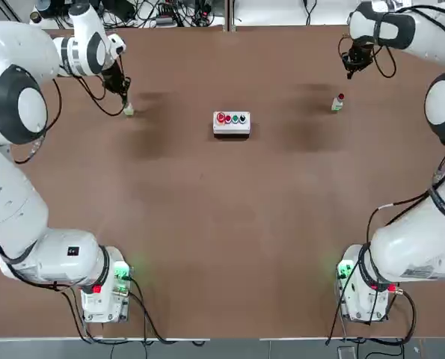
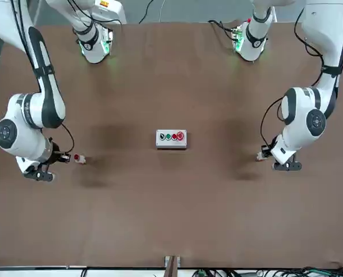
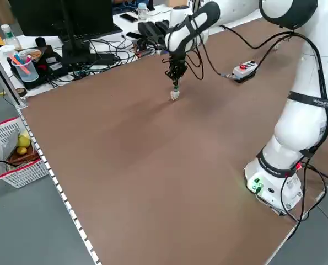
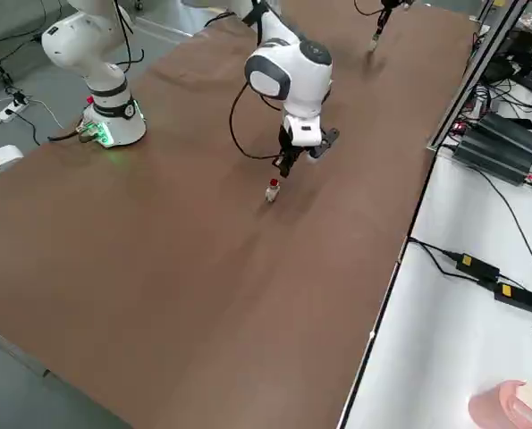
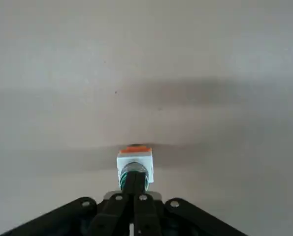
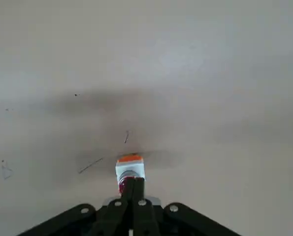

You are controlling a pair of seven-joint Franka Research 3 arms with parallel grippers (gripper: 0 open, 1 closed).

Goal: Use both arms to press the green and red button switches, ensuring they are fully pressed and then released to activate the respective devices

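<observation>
We take the white box (image 1: pixel 232 122) at mid-surface (image 1: pixel 222 224) as our landmark. Well out to its left stands the green switch (image 1: pixel 128 110), and our left pincer (image 1: pixel 126 99) sits directly over it — fingers pressed together, gripping nothing, tips at the green cap in the wrist view. Well out to the box's right stands the red switch (image 1: pixel 338 102). Our right pincer (image 1: pixel 350 72) hangs near it on the far side, above the cap — likewise shut tight and empty, its tips lined up over the red cap.
</observation>
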